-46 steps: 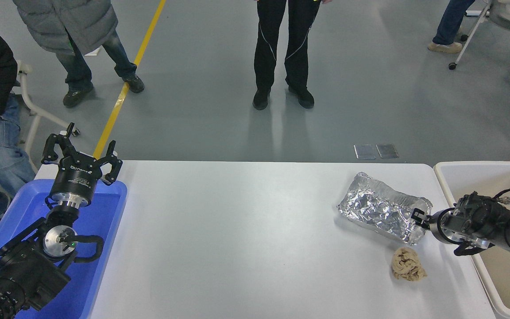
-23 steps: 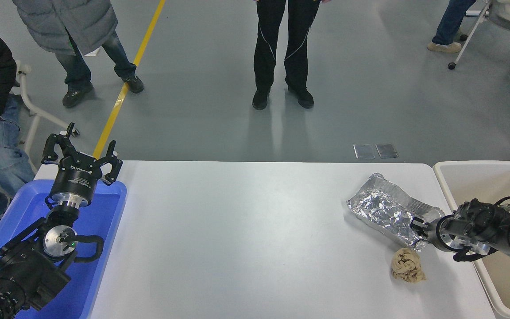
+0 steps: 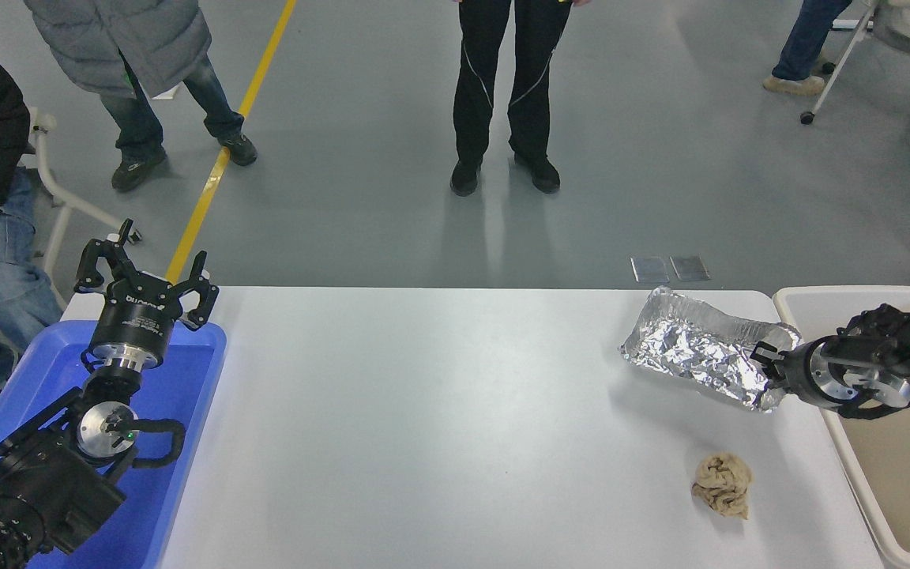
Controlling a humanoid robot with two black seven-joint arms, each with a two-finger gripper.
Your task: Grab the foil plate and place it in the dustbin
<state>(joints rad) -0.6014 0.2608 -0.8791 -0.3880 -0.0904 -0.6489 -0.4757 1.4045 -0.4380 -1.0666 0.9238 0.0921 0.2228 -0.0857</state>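
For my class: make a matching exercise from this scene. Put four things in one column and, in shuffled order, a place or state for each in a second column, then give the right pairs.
Things
1. foil plate
2. paper wad
3. left gripper
4. dustbin

Places or states
A. parked, fingers spread, above the blue tray
B. at the table's right edge, beige-white
C. lying loose on the white table, tan
D. gripped at its right end by the right gripper

Pairs: 1-D, 2-C, 3-A, 4-B

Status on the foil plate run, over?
Right gripper shut on foil plate, plate lifted clear of table. Dustbin just right, rim between. Left gripper open, parked over blue tray. Paper wad clear of path.
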